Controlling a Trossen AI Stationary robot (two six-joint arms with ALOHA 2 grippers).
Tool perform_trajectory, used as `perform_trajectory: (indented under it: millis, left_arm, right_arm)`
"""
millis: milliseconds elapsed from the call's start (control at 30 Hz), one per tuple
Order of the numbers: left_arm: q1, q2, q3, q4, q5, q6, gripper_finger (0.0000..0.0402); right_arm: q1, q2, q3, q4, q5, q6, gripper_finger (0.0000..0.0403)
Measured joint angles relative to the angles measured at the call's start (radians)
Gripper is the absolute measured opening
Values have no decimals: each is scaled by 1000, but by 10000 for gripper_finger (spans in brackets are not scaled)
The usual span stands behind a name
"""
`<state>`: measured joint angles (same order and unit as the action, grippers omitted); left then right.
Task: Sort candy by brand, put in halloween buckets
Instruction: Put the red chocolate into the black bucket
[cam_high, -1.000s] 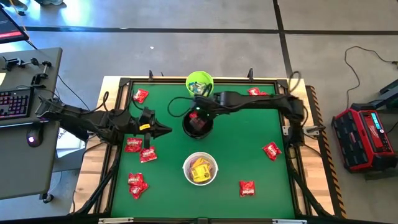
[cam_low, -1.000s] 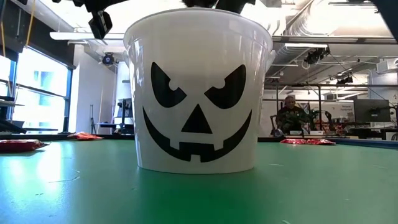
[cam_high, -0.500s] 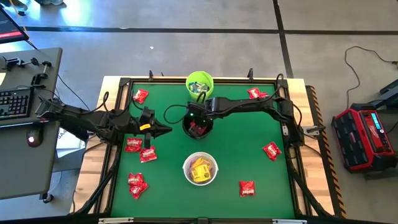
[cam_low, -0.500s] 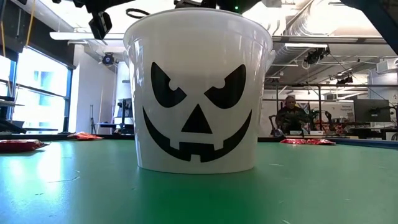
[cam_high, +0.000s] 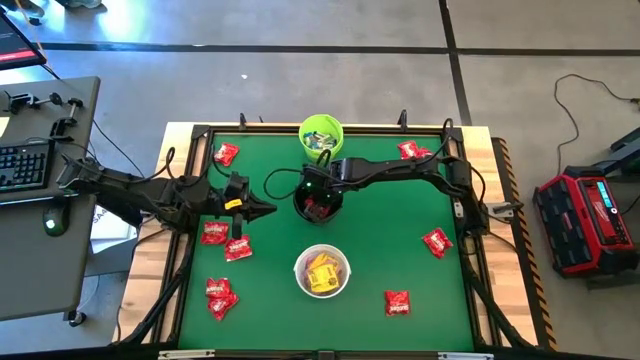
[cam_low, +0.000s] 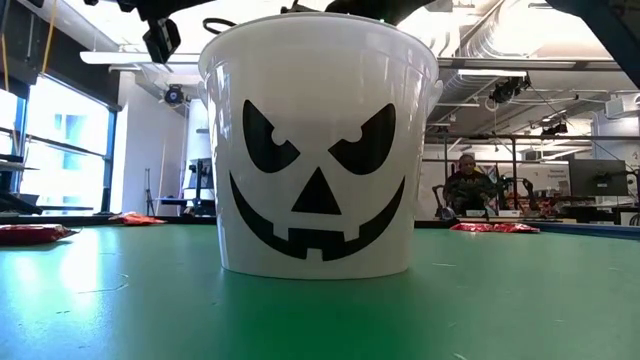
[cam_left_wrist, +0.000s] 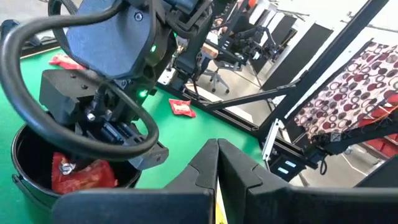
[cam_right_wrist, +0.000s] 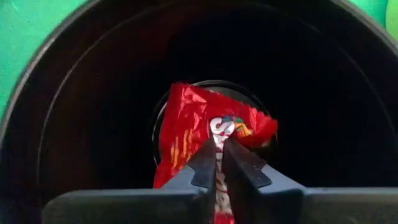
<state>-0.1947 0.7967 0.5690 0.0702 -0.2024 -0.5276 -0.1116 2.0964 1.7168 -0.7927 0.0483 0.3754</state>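
The black bucket (cam_high: 300, 207) stands mid-table. My right gripper (cam_right_wrist: 219, 155) reaches down into it, shut on a red candy packet (cam_right_wrist: 205, 127). The left wrist view shows a red packet inside that bucket. Behind it is the lime green bucket (cam_high: 321, 133) with pale packets inside. The white bucket (cam_high: 322, 271), which has a jack-o'-lantern face (cam_low: 320, 150), holds yellow packets. My left gripper (cam_high: 270, 208) hovers shut just left of the black bucket (cam_left_wrist: 25, 163). A thin yellow strip shows far back between its fingers (cam_left_wrist: 249, 174). My right gripper pinches the red packet between its two fingers, coming from above and pointing down into the black bucket. The fingers sit on the packet's near part (cam_right_wrist: 214, 202); the rest spreads out beyond the tips. Whether it rests on the bucket floor I cannot tell.
Red packets lie scattered on the green mat: a cluster at the left (cam_high: 225, 240), two near the front left (cam_high: 220, 295), one far left (cam_high: 226, 154), some at the far right corner (cam_high: 412, 150), and singles at the right (cam_high: 437, 242) and front right (cam_high: 397, 302). A raised frame rims the table.
My right gripper has sunk lower over the black bucket, its wrist drawing slightly toward the table's left. It has kept still for the last half second. The left arm and the buckets have not moved.
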Motion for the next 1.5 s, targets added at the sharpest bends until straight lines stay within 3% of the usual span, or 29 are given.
perform_trajectory:
  millis: [300, 400, 533, 733, 933, 1200, 1500]
  left_arm:
    - [0, 0, 0, -59, 11, -24, 0]
    - [0, 0, 3, -71, 31, -12, 0]
    - [0, 1, 44, -213, 61, -14, 0]
    - [-9, 1, 132, -493, 101, -19, 0]
    - [-63, 2, 178, -721, 138, -41, 0]
    - [-183, 32, 180, -850, 119, -136, 1]
    - [-297, 108, 180, -976, 117, -262, 1]
  right_arm:
    - [1, 0, 15, -4, -1, 25, 126]
    - [1, -5, 68, -43, -42, 35, 136]
    - [1, -23, 156, -91, -33, 8, 110]
    - [1, -66, 227, -84, 34, -64, 11]
    - [-1, -135, 228, -82, 69, -89, 5]
    - [16, -212, 228, -118, 152, -97, 1]
    - [40, -227, 226, -154, 161, -129, 0]
